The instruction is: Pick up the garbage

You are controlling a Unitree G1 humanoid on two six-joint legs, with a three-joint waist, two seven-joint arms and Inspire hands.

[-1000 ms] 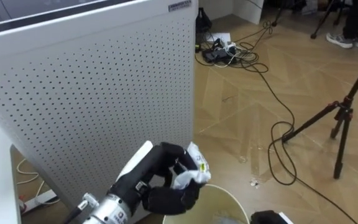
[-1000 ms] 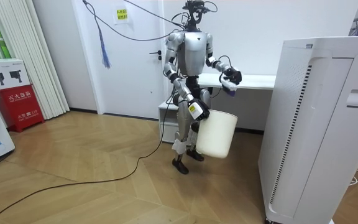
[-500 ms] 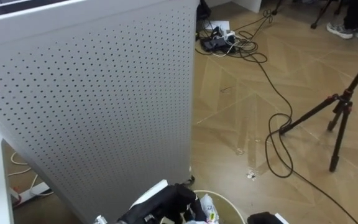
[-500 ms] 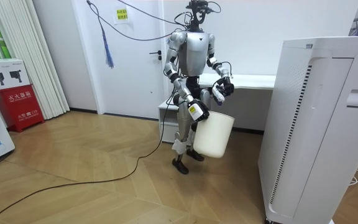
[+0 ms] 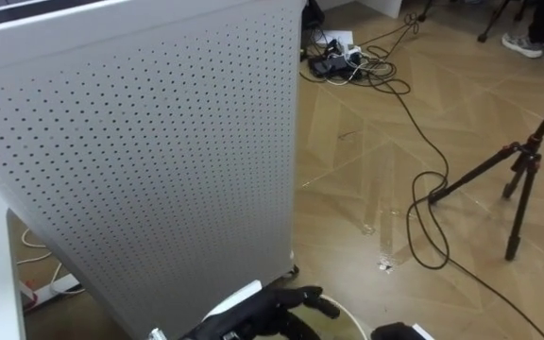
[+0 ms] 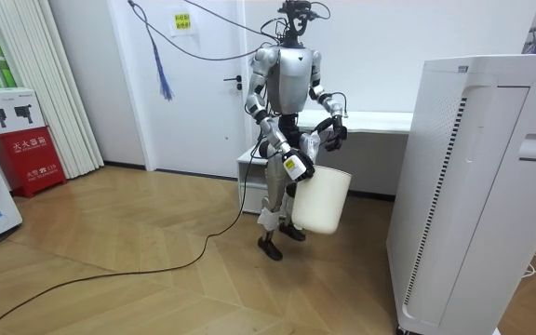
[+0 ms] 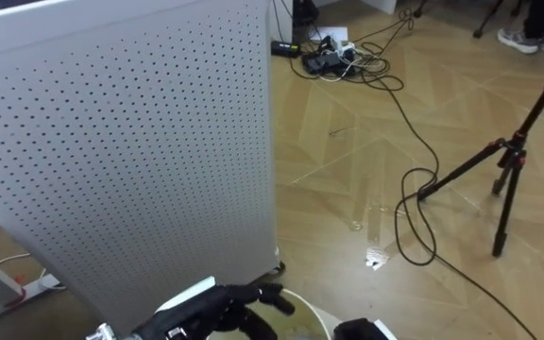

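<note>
Emptied since a second ago, the left hand [image 5: 258, 319] hovers just above the bucket [image 6: 322, 200] rim, fingers [image 5: 302, 298] spread straight. The wrapper it pinched has gone, likely dropped straight down inside the bucket. At the rim's right the right hand [image 6: 300, 171] carries the bucket; its grip I cannot tell.

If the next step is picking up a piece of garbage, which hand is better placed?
Left. The left hand is open, with its fingers stretched out above the bucket and nothing visible in them. The right hand carries the bucket by its rim, so it is probably not free to grasp.
</note>
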